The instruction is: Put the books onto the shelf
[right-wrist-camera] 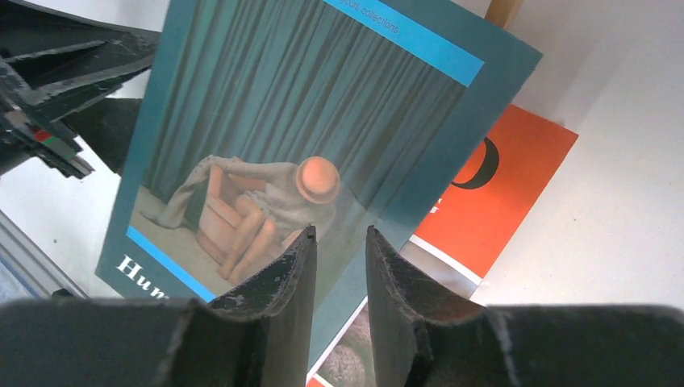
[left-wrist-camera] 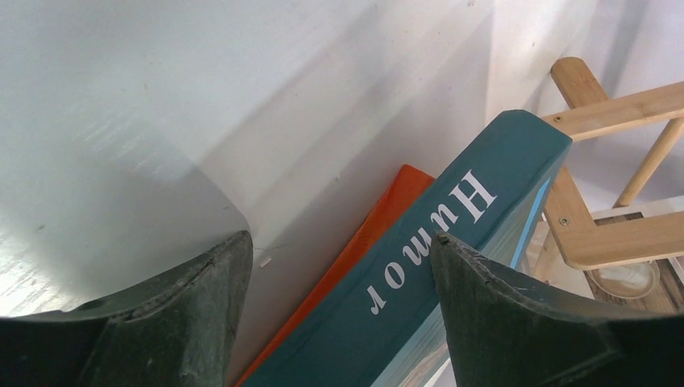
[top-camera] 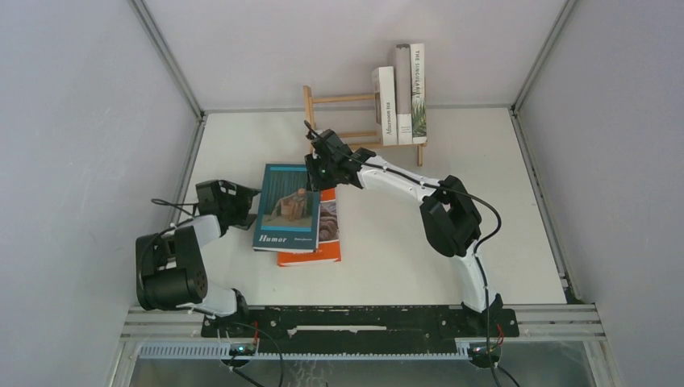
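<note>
Closest to the lens, the left claw (left-wrist-camera: pixel 340 242) has its jaws spread wide, with nothing clamped between them. The bare desk (top-camera: pixel 387 234) shows beyond one jaw, while the spine of the teal book (top-camera: pixel 286 205), lettered "Humor", runs past the other; whether that jaw touches the spine I cannot tell. Seen from above, this claw sits low at the book's left edge. The right claw (right-wrist-camera: pixel 340 234) points down at the teal cover near its right edge, jaws drawn close with only a narrow slit between them. The cover shows through the slit and nothing I can see is gripped, though whether the tips touch the cover cannot be judged. The teal book lies face up, partly on top of the orange book (top-camera: pixel 310 256), which sticks out below it and to its right. The shelf (top-camera: pixel 343 99) stands at the far edge of the desk by the back wall. Three books stand upright side by side at its right end: a white book (top-camera: pixel 386 105), a grey book (top-camera: pixel 402 93) and the palm-leaf book (top-camera: pixel 418 93) outermost. The slats of the shelf's left part are in plain sight.
</note>
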